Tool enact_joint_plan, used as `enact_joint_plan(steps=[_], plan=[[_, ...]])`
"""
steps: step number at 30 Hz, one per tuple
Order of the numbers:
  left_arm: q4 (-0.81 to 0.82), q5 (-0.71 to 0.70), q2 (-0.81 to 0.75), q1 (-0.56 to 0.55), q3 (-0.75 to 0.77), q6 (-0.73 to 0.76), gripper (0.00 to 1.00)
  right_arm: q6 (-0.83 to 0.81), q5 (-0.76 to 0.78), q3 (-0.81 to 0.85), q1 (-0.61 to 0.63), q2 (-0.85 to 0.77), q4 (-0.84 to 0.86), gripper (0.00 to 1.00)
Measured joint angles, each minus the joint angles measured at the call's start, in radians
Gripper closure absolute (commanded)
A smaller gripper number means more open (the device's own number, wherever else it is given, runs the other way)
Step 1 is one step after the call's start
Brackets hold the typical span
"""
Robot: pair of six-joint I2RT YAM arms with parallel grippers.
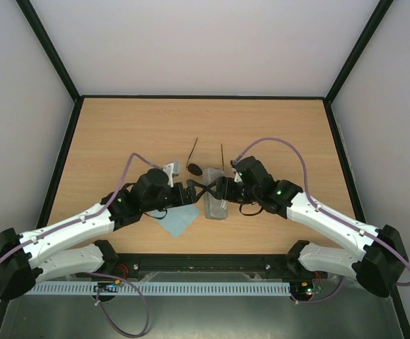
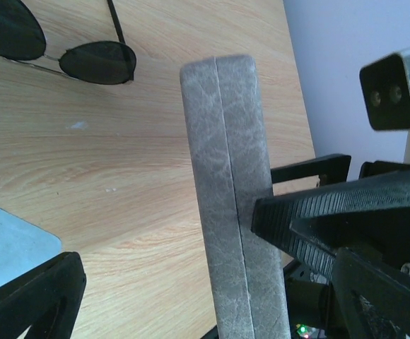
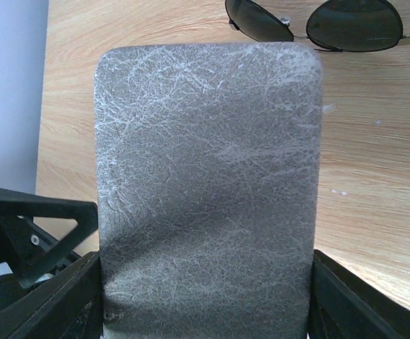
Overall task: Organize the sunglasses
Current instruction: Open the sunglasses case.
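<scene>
- Sunglasses lie on the table, a light wood-grain top, close to its middle and a little left of centre.
- The left arm reaches in from the near left and the right arm from the near right. Their wrists meet over the middle of the table, one on each side of the case.
- The case is grey, rectangular and closed. Its seam shows along the edge that faces the left wrist camera. Its long axis runs near to far between the two grippers. I cannot tell whether it rests on the table or is lifted off it.
- The right gripper pinches the case across its width, one finger against each long edge.
- The left gripper is spread wide on the case's left side. One finger is well clear of the case and close to the cloth.
- The cloth is light blue and lies flat on the table to the near left of the case, partly under the left gripper.
- The sunglasses have two round dark lenses in a thin wire frame. Both temples are unfolded and point toward the far edge. The lenses sit just past the far end of the case. I cannot tell whether they touch it.
</scene>
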Motion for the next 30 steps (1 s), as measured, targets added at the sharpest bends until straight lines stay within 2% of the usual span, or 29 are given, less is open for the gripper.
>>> enact_joint_plan(steps=[10,15,19,30], plan=[[0.0,-0.039,0.028,-0.049,-0.003,-0.014,0.07,0.036,-0.003,0.016,-0.002,0.0,0.021,0.66],[0.01,-0.048,0.056,-0.056,-0.007,-0.021,0.12,0.047,-0.004,0.016,-0.005,-0.003,0.022,0.7],[0.026,-0.05,0.063,-0.058,-0.007,-0.025,0.13,0.051,-0.002,0.016,-0.008,-0.007,0.021,0.75],[0.042,-0.077,0.063,-0.06,-0.008,-0.025,0.13,0.055,-0.002,0.016,-0.015,-0.054,0.01,0.79]])
